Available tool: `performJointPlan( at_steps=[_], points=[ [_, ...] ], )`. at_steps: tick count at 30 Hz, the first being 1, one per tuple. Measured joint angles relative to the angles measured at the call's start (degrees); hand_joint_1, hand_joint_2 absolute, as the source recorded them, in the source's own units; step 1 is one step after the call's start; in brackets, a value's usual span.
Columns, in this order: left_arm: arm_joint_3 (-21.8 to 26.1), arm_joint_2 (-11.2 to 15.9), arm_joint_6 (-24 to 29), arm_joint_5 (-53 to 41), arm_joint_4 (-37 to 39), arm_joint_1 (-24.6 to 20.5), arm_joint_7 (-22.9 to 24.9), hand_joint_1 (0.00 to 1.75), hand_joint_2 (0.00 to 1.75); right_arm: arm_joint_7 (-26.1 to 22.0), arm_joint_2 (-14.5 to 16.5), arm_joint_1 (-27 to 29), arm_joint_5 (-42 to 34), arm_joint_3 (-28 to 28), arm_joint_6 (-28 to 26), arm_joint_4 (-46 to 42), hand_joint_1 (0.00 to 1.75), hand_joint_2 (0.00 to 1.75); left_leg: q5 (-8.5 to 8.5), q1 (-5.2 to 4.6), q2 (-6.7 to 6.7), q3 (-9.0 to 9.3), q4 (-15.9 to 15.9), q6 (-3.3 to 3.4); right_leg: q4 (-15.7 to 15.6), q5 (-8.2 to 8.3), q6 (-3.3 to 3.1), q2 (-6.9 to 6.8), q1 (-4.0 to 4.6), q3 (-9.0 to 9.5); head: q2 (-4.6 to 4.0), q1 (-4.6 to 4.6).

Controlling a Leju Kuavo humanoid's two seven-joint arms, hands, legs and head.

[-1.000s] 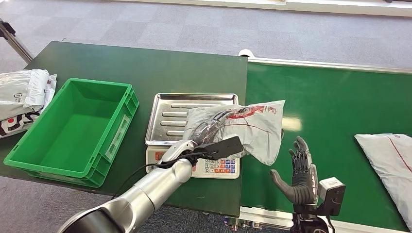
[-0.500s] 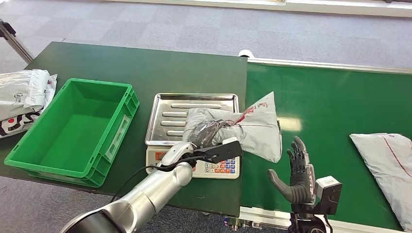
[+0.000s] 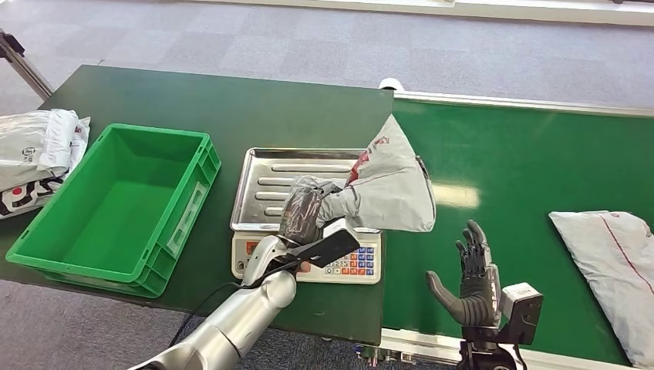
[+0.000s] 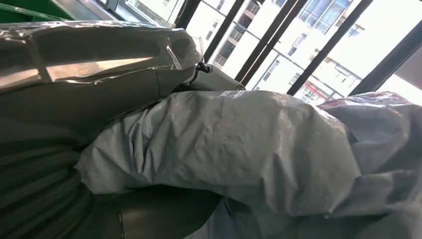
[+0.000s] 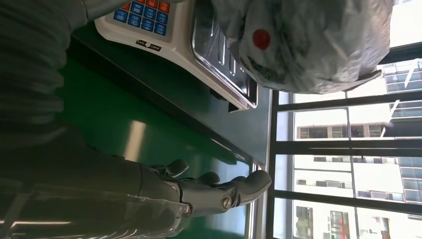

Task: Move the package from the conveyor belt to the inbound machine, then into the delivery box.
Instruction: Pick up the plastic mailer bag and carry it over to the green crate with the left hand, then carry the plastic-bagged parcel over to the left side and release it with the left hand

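The dark green table [image 3: 231, 108] carries most of it, with the conveyor belt [image 3: 532, 166] butting against its right edge. Toward the table's left end sits the green delivery box [image 3: 46, 231], nothing visible inside it, and some grey bags [image 3: 35, 154] lie at the left edge beyond it. Near the table's right edge, at the front, stands the inbound machine [image 3: 266, 173], a scale with a steel pan and a keypad.

The package [image 3: 389, 189], a crumpled grey mailer with red print, is over the right part of that pan, bunched at the gripped end and fanning up to a peak at the other. Whether its lower edge rests on the pan I cannot tell. Its long axis runs from the left robot hand [image 3: 302, 216], which grips the bunched end, rightward and away toward the belt. The delivery box lies to the left of that hand, so I judge the left arm the one to swing it across.

The right robot hand [image 3: 472, 279] is upright at the belt's near edge, fingers spread, holding nothing. Another package [image 3: 617, 262] lies at the belt's right end.
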Motion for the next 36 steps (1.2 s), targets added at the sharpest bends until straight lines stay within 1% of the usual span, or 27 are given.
performJointPlan(
  at_steps=[2,4,8,11,12,15,18,21,26,29,32,36],
  points=[
    [0.33,0.07,0.8,0.33,-1.2,0.59,-0.88,1.75,1.75,0.0,-0.01,0.0,-0.12,0.0,-0.03,0.0,0.0,1.75,0.0,0.0,-0.01,-0.02,0.0,0.0,0.0,0.0,0.0,0.0,0.0,-0.01,0.0,0.0],
    [0.68,0.12,2.89,1.16,-2.72,1.44,-3.0,1.75,1.75,-0.02,-0.01,-0.01,-0.46,0.0,-0.04,0.0,0.0,1.75,0.0,0.0,0.01,-0.02,0.0,0.0,0.0,0.0,0.0,0.0,0.0,-0.02,0.0,0.01],
    [1.14,0.65,8.93,3.54,-8.23,3.57,-9.39,1.75,1.75,-0.04,-0.04,-0.12,-1.4,0.0,-0.14,0.0,0.0,1.75,0.0,0.0,0.01,-0.05,0.0,0.0,0.0,0.0,0.0,0.0,0.0,-0.05,0.0,0.0],
    [1.35,1.41,14.1,1.95,-13.37,4.98,-13.25,1.75,1.75,-0.04,-0.23,-0.33,-2.35,0.01,-0.19,-0.01,0.0,1.75,0.0,0.0,-0.01,-0.06,-0.01,0.0,0.0,0.0,0.0,0.0,0.0,-0.05,0.0,0.01],
    [1.69,1.64,14.92,1.0,-15.06,5.5,-14.31,1.75,1.75,-0.03,-0.34,-0.4,-2.65,0.02,-0.2,-0.01,0.0,1.75,0.0,0.0,-0.01,-0.07,-0.01,0.0,0.0,0.0,0.0,0.0,0.0,-0.05,0.0,0.0],
    [3.56,2.07,15.21,-0.72,-19.16,7.14,-17.03,1.75,1.75,-0.02,-0.69,-0.5,-3.14,0.06,-0.28,0.0,0.0,1.75,0.0,0.0,-0.01,-0.07,-0.01,0.0,0.0,-0.01,0.0,0.0,0.0,-0.05,0.0,0.0],
    [5.78,2.25,15.22,-3.04,-22.25,8.59,-18.39,1.75,1.75,-0.02,-0.96,-0.51,-3.31,0.11,-0.44,0.0,0.0,1.75,0.0,0.0,-0.01,-0.07,-0.01,0.0,0.0,-0.01,0.0,0.0,0.0,-0.05,0.0,0.01],
    [9.46,2.13,15.23,-8.19,-25.81,9.75,-19.37,1.75,1.75,-0.02,-1.21,-0.47,-3.64,0.23,-0.78,0.0,0.0,1.75,0.0,0.0,0.0,-0.06,0.0,0.0,0.0,-0.01,0.0,0.0,0.0,-0.06,0.0,0.01],
    [15.51,2.12,15.23,-14.25,-30.48,10.82,-19.6,1.75,1.75,-0.02,-1.63,-0.19,-4.01,0.33,-1.08,-0.09,0.0,1.75,0.0,0.0,-0.01,-0.06,-0.01,0.0,0.0,-0.01,0.0,0.0,0.01,-0.06,0.0,0.01],
    [20.67,2.19,15.23,-19.17,-33.49,11.48,-19.63,1.75,1.75,-0.02,-1.85,0.54,-4.1,0.28,-1.33,-0.54,0.0,1.75,0.0,0.01,0.04,-0.07,-0.02,0.0,0.01,-0.01,-0.01,0.01,0.01,-0.07,0.0,0.01],
    [26.02,2.4,15.23,-21.24,-35.78,11.87,-19.63,1.75,1.75,-0.02,-2.07,1.33,-4.21,0.19,-1.46,-1.09,0.0,1.75,0.0,0.01,0.06,-0.07,-0.02,0.0,0.01,-0.02,-0.02,0.01,0.01,-0.09,0.0,0.0],
    [31.78,2.72,15.23,-23.53,-38.52,12.28,-19.63,1.75,1.75,-0.02,-2.26,2.03,-4.33,0.15,-1.7,-1.83,0.0,1.75,0.0,0.01,0.05,-0.09,-0.03,-0.01,0.01,-0.02,-0.02,0.01,0.01,-0.08,0.0,0.02]
  ],
)
